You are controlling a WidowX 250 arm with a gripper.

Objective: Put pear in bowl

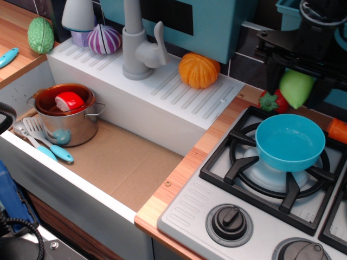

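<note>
The light-green pear (296, 88) is held in my black gripper (297, 86), which is shut on it in the air, above and slightly behind the bowl. The turquoise-blue bowl (290, 142) sits upright and empty on the front left burner of the toy stove (227, 162). The pear's tapered tip points down toward the bowl's far rim. The gripper's fingers flank the pear on both sides.
A red tomato (269, 101) lies behind the bowl on the counter. An orange pumpkin (199, 70) sits on the white drainboard beside the grey faucet (138, 49). A steel pot (68, 114) and spatula (46, 142) lie in the sink. A ribbed green vegetable (40, 34) is far left.
</note>
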